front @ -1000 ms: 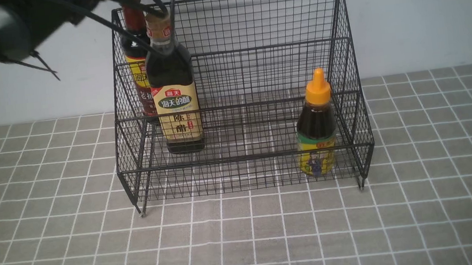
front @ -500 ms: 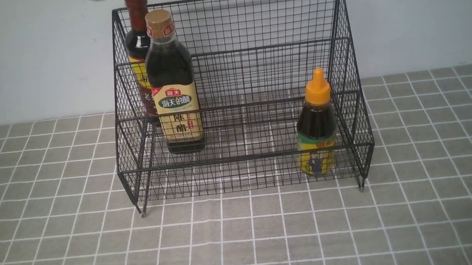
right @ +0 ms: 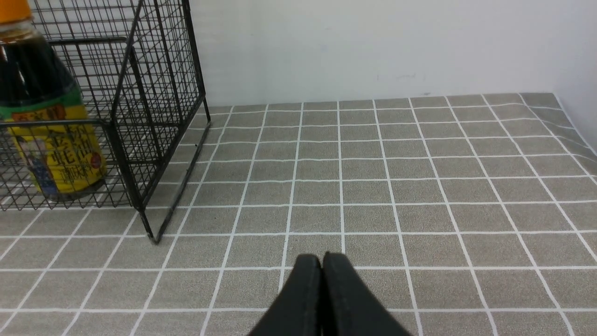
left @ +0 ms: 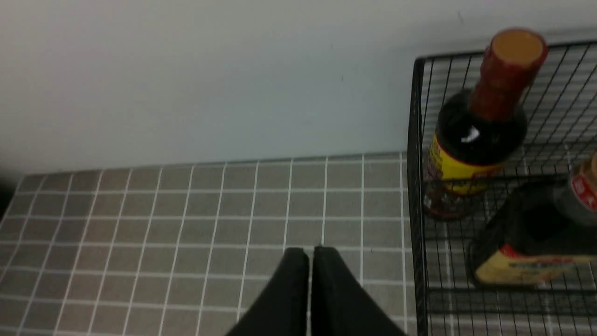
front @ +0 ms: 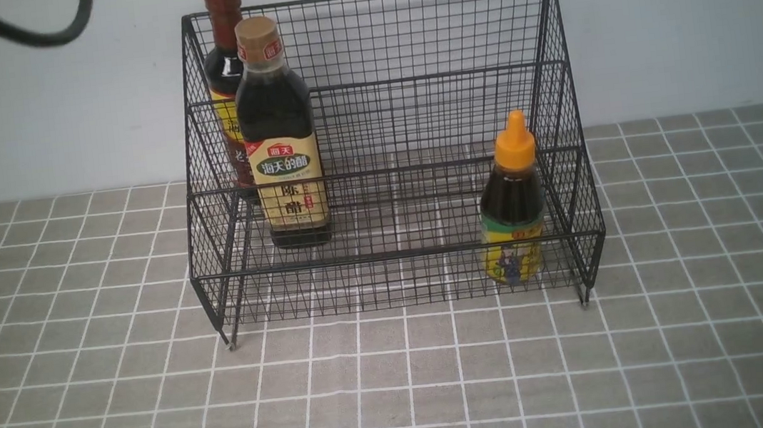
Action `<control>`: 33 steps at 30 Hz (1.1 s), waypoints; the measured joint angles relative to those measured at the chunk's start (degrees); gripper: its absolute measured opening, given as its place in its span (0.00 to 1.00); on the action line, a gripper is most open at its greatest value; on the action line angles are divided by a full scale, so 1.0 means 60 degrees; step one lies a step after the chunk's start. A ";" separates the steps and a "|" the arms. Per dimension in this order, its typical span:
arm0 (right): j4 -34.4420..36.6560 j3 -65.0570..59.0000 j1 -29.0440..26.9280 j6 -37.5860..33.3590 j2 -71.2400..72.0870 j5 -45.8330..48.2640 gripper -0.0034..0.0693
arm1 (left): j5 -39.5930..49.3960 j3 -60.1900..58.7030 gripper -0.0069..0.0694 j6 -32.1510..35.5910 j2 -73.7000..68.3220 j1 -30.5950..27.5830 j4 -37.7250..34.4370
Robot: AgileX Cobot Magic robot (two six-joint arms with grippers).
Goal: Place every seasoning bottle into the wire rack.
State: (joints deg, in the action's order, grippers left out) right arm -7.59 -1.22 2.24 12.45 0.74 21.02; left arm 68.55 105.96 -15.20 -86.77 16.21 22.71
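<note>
The black wire rack [front: 369, 43] stands at the back of the table against the wall. Inside it stand three bottles: the gold-capped bottle with a beige label [front: 280, 139] at the left, the taller brown-capped bottle [front: 220, 17] behind it on a higher tier, and the small orange-capped squeeze bottle [front: 513, 206] at the front right. My left gripper [left: 310, 252] is shut and empty, above the table to the left of the rack [left: 415, 186]. My right gripper [right: 322, 259] is shut and empty over the table to the right of the rack [right: 140, 140]. Neither gripper shows in the front view.
The table carries a grey cloth with a white grid [front: 402, 398]. A white wall [front: 689, 14] runs close behind the rack. A black cable [front: 38, 34] hangs in the top left corner of the front view. The cloth's right edge [right: 578, 135] shows in the right wrist view.
The left arm has lifted away from the bottles at the rack's left and gone out of the front view; only its cable still shows. The bottles have not moved.
</note>
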 joint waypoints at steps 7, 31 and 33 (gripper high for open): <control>0.0000 0.0000 0.0000 0.0000 0.0000 0.0000 0.03 | -0.0026 -0.1326 0.08 -0.0251 0.1990 0.0000 -0.0311; 0.0000 0.0000 0.0000 0.0000 0.0000 0.0000 0.03 | -0.1964 -1.0403 0.08 -0.1138 1.3005 0.0000 -0.1180; 0.0000 0.0000 0.0000 0.0000 0.0000 0.0000 0.03 | -0.1939 -1.0457 0.08 -0.1140 1.3328 0.0000 -0.1266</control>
State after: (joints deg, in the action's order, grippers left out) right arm -7.59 -1.22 2.24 12.45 0.74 21.02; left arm 56.91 43.21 -22.04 -6.80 16.21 15.11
